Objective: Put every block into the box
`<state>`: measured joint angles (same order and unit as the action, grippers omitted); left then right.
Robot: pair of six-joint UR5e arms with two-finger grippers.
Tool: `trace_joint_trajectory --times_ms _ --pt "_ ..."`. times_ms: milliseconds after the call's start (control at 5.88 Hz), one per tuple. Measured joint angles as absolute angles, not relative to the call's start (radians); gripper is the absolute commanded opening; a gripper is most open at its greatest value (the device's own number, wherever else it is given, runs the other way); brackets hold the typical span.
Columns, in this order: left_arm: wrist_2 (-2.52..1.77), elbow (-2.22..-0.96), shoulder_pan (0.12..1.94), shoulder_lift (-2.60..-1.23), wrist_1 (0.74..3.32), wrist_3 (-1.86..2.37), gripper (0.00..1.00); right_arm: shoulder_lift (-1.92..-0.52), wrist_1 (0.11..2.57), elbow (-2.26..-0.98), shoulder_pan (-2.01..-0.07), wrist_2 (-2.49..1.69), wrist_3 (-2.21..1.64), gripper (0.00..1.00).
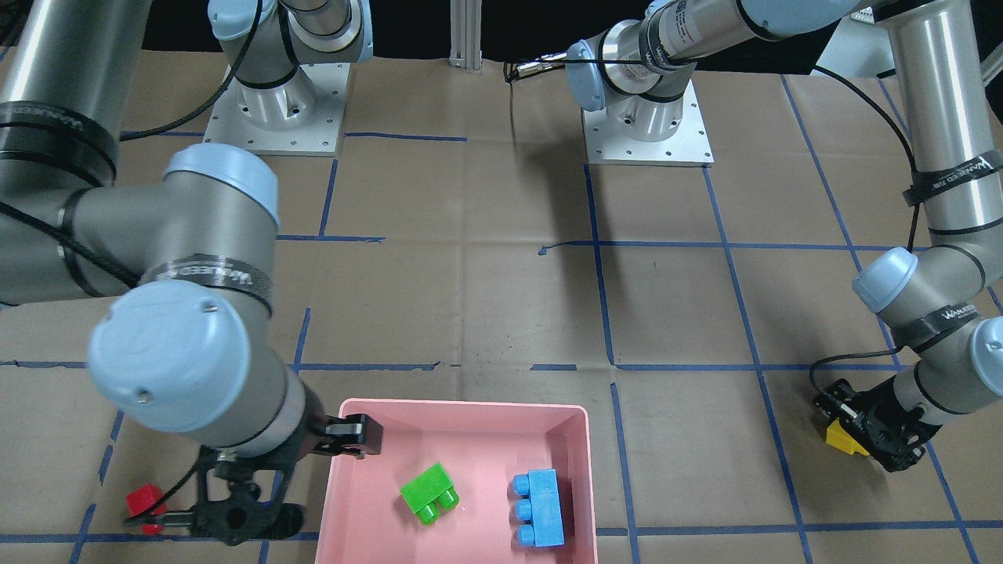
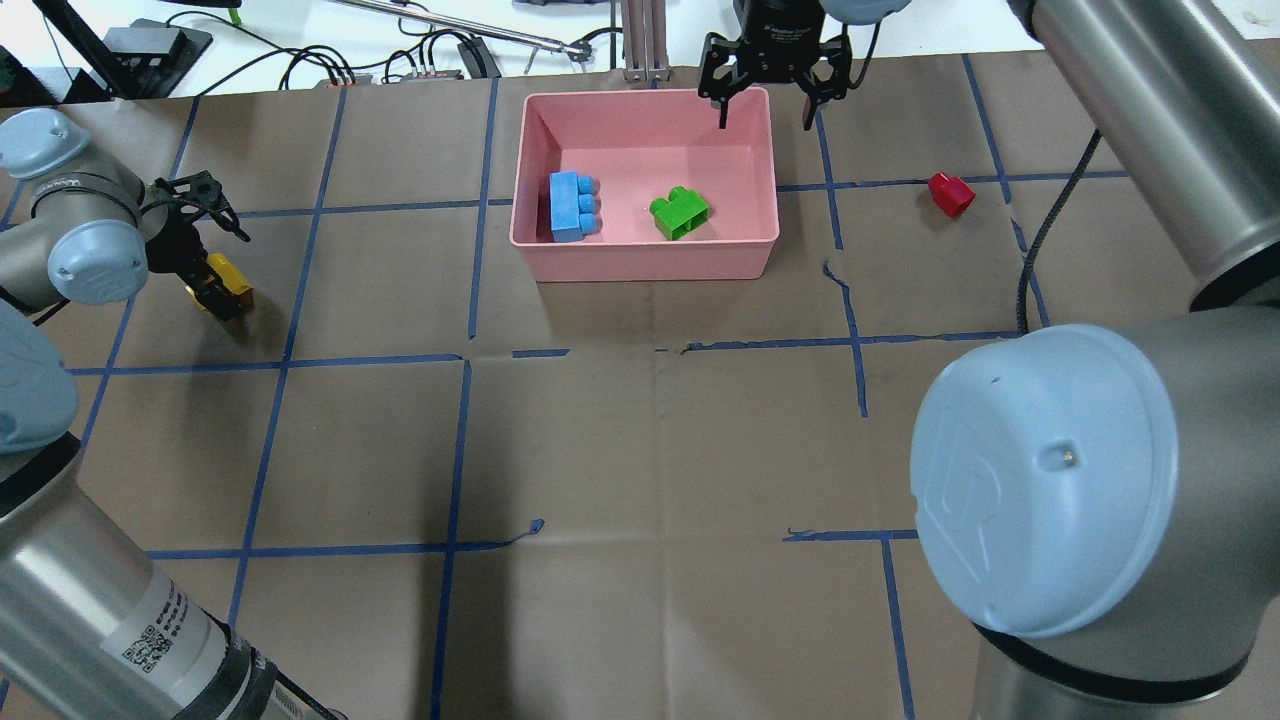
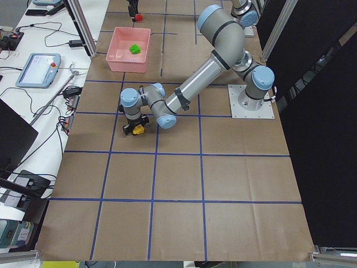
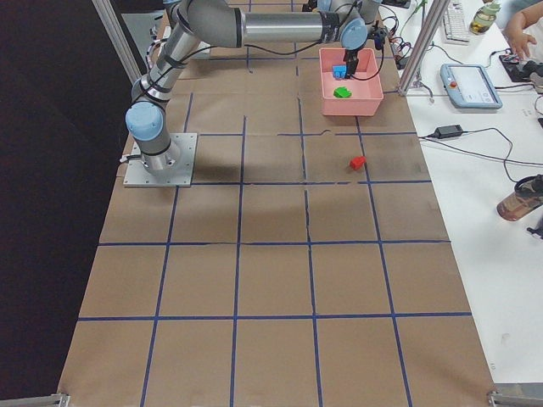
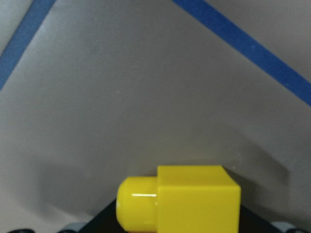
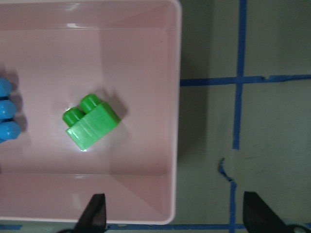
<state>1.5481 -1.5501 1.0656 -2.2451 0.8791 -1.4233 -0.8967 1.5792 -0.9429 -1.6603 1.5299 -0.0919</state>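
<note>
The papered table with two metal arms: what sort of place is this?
Probably a robotics lab: left arm and right arm bolted to a table gridded with blue tape, a control tablet and cables on the side bench.

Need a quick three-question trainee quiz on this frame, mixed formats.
1. True or false: the small red plastic toy brick lies inside the shallow pink plastic tray.
2. Which colour brick does the left pincer grip? A green, B yellow, C light-blue.
3. Fill in: the right pincer straddling the tray's wall is ___.
Key: 1 false; 2 B, the yellow plastic brick; 3 open.
</note>
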Motion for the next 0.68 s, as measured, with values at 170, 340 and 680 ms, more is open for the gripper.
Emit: trace_joint_trajectory --times_ms 170,340,680 --pt "1.548 -1.547 1.066 -2.241 0.879 -1.419 0.0 -0.894 1.577 -0.942 -1.599 1.541 0.06 1.0" --pt "1.548 -1.545 1.067 -2.233 0.879 -1.417 0.0 -0.886 1.581 -0.943 -1.542 1.546 0.237 1.0" --pt "1.55 -1.535 1.074 -2.196 0.924 -1.397 0.0 -0.835 1.614 -0.943 -1.442 1.547 0.569 1.0"
